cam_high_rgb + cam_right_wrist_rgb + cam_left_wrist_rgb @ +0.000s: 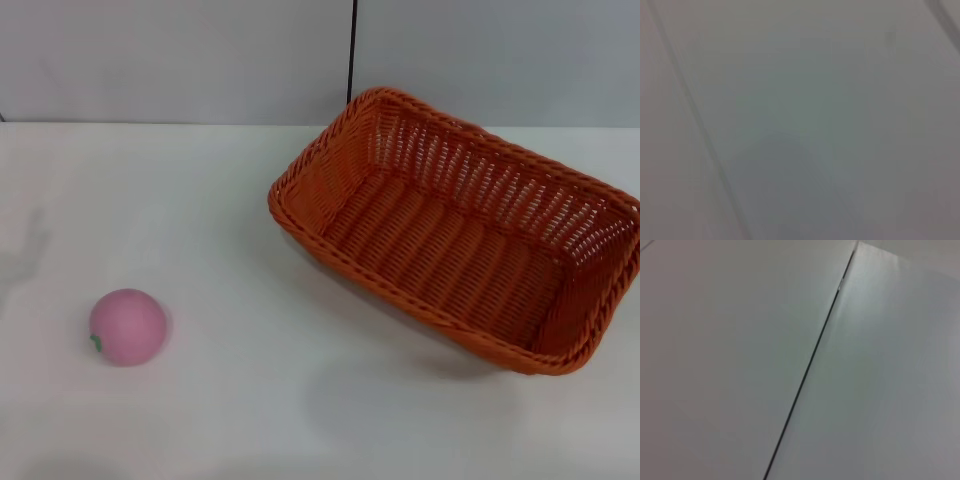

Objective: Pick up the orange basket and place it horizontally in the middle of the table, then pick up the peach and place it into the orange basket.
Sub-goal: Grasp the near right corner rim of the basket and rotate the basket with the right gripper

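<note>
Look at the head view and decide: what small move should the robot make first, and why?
Probably bring the right arm toward the orange basket: it sits skewed on the right of the table, empty, and the peach lies apart on the left. No gripper is in view.

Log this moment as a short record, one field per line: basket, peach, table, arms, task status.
basket: the orange basket sits empty on the robot's right side of the table, turned at an angle, not yet centred
peach: the peach lies on the table to the robot's left, well apart from the basket
table: the table, white
arms: neither gripper shows in any view
task status: basket not yet repositioned, peach not yet in it
</note>
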`<state>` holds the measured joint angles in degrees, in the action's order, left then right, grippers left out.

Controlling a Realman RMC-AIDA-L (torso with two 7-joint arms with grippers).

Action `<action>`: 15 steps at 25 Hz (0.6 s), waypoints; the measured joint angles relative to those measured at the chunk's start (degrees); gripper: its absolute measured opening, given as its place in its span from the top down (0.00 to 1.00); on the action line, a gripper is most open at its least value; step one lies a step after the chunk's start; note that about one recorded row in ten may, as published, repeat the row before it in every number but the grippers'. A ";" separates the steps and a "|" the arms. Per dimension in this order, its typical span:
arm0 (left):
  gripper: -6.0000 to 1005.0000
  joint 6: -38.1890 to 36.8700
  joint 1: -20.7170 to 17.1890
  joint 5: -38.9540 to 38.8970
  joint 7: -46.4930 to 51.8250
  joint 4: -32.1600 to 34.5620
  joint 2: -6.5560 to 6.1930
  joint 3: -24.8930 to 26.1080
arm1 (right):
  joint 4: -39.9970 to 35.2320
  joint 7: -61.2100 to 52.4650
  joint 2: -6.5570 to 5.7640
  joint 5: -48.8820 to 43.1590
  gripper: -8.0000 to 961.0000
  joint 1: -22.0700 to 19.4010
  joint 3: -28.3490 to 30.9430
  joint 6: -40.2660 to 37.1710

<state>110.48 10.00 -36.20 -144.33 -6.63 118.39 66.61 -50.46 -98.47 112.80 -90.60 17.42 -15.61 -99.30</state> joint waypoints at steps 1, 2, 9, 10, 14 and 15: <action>0.17 0.00 0.00 0.00 0.01 0.03 -0.02 -0.47 | -2.59 -2.41 -0.35 -2.40 0.42 0.86 -0.04 -1.10; 0.17 0.00 0.00 -0.02 0.01 0.04 -0.03 -0.60 | -5.23 -4.97 -0.76 -5.47 0.42 1.78 -0.03 -2.57; 0.17 -0.41 0.52 -0.01 0.02 0.26 -0.02 -1.15 | -16.58 -17.89 -2.92 -20.91 0.40 7.99 -0.30 -9.08; 0.17 -0.57 0.69 -0.01 0.02 0.27 -0.01 -1.20 | -18.44 -20.67 -3.36 -23.77 0.40 9.47 -0.77 -9.84; 0.18 -0.83 0.79 -0.01 0.02 0.05 0.00 -1.22 | -20.27 -23.80 -3.96 -26.34 0.39 11.46 -2.18 -10.04; 0.18 -0.89 0.80 -0.01 0.02 0.01 0.00 -1.22 | -20.62 -24.18 -4.10 -26.66 0.39 11.92 -2.75 -10.13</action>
<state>109.59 10.80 -36.21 -144.31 -6.63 118.39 65.39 -71.08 -122.65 108.71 -117.26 29.34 -18.36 -109.43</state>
